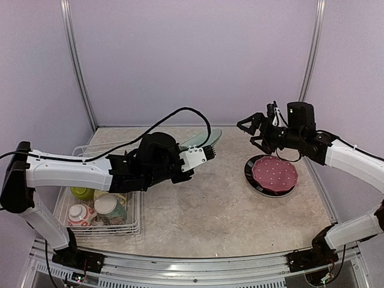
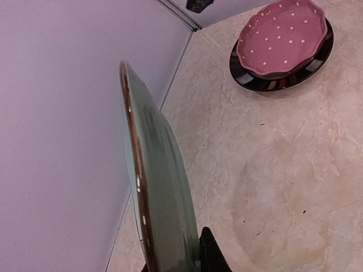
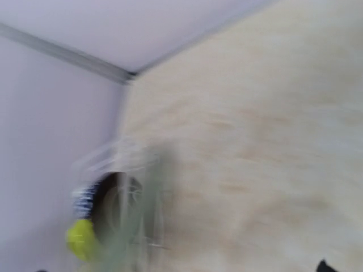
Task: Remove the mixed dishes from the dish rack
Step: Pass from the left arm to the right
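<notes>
Pale teal plate (image 1: 201, 139) is up off the table (image 1: 210, 210), pinched at its near rim by the left gripper (image 1: 210, 150), jaws clamped on it. Plate's tipped nearly on edge, long axis running from the claw toward the back wall. Likely drop spot, imo, is the stack off to the right, well apart: dark red plate (image 1: 275, 173) w/ white dots on the black-rimmed plate (image 1: 254, 179). Right gripper (image 1: 249, 132) hangs just behind that stack, jaws wide, nothing in them. It's the nearer arm, but the left has the load. Tabletop's flat, mottled beige; purple walls at back and sides. Dish rack (image 1: 135, 229) sits near left, lime-green bowl (image 1: 82, 192) inside. Right wrist view's too blurred to use.
</notes>
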Motion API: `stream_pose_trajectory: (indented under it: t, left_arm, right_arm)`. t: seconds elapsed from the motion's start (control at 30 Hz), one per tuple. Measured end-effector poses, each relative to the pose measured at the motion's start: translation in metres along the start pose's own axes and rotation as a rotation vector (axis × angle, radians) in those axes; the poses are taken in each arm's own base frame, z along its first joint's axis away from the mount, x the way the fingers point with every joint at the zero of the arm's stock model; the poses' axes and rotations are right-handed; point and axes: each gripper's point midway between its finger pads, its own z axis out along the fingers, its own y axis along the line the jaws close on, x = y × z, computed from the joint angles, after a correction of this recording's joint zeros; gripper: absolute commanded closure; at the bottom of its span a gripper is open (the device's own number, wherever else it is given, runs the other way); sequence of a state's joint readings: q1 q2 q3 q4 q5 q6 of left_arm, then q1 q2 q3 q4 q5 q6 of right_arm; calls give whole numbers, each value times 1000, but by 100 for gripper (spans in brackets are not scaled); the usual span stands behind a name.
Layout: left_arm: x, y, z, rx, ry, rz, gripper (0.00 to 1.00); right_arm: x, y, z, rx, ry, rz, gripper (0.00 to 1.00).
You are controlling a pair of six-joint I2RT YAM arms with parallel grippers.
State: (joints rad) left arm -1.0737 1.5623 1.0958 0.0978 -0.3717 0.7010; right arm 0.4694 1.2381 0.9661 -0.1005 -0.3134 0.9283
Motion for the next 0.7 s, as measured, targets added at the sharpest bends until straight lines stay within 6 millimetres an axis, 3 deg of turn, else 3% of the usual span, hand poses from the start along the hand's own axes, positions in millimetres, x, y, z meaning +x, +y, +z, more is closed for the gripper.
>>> stream_pose_trajectory:
  t: [0.1,0.17,0.33,0.53,0.7]
  left_arm:
    - [6,-13,12,-8,15,82,100]
    - [8,-18,18,-14,23,128,100]
    - [6,-25,26,-58,19,225,100]
    - [2,-29,31,-105,17,308,100]
    - [4,-31,34,-131,27,345,98]
  right_arm:
    - [-2,36,12,-79,3,-6,0]
    - [3,46,26,-95,27,2,2]
    - [31,31,68,-26,117,29,9]
    - [57,13,91,33,182,58,44]
    - [57,18,93,14,175,79,85]
